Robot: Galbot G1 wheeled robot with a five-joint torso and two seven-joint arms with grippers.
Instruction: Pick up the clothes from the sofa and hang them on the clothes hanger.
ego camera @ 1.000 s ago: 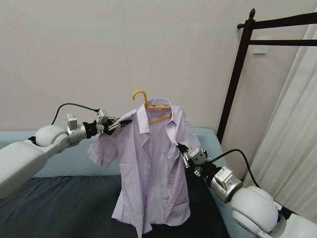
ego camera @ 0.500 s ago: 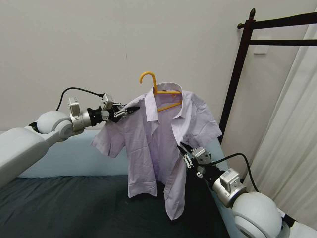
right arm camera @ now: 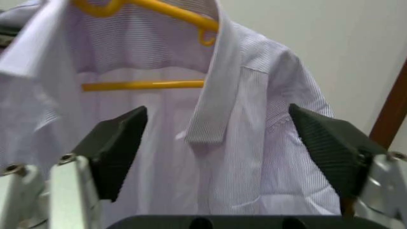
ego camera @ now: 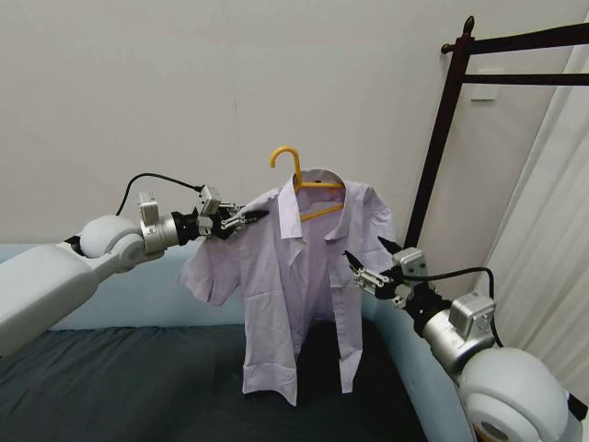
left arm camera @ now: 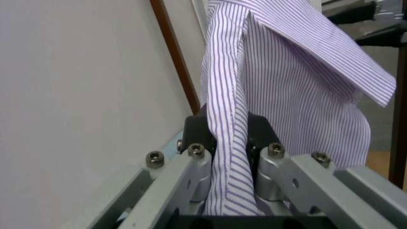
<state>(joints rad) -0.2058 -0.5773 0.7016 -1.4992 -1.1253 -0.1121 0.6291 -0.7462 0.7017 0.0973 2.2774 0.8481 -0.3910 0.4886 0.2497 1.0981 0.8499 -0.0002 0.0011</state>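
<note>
Currently: shirt on hanger, airborne over sofa, hook upward. L gripper clamped on shirt's shoulder. R gripper spread wide, empty, just beside shirt front. Rack lies to robot's right of shirt; R arm nearer.

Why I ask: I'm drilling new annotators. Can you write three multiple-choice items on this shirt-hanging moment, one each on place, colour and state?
1. Where does the left gripper hold the striped shirt?
A. at its shoulder
B. at its bottom hem
C. at its front buttons

2. What colour is the clothes hanger?
A. black
B. yellow
C. white

3. How is the right gripper?
A. shut on the shirt
B. shut on the hanger
C. open

Answers:
1 A: shoulder fabric is clamped between its fingers.
2 B: its hook and bar are yellow.
3 C: its fingers stand wide apart, facing the shirt.
</note>
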